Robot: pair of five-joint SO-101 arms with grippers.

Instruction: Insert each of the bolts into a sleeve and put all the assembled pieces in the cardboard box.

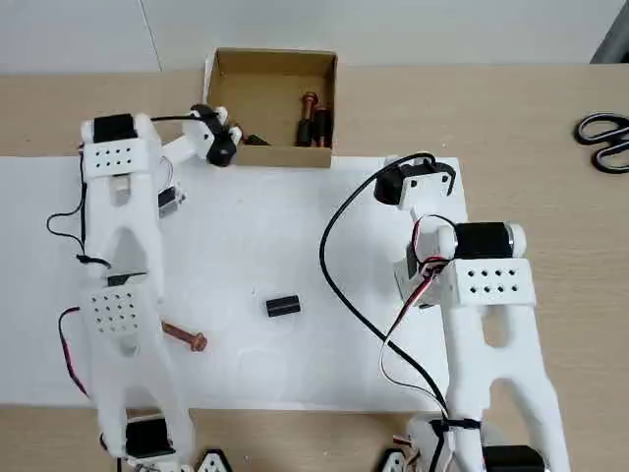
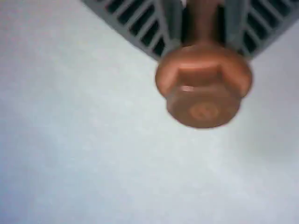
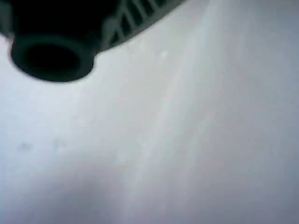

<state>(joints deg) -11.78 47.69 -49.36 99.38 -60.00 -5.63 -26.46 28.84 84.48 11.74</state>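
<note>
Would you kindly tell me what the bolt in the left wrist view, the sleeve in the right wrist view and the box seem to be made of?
The bolt looks copper-toned with a soft sheen: metal or coloured plastic, I cannot tell. The sleeve is matte black without glint, probably plastic or rubber. The cardboard box is dull brown, with raw-edged walls.

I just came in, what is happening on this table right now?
The left gripper holds a copper bolt, and the right gripper holds a black sleeve, both above the white paper. A second sleeve lies loose on the paper. The cardboard box already contains assembled pieces.
</note>
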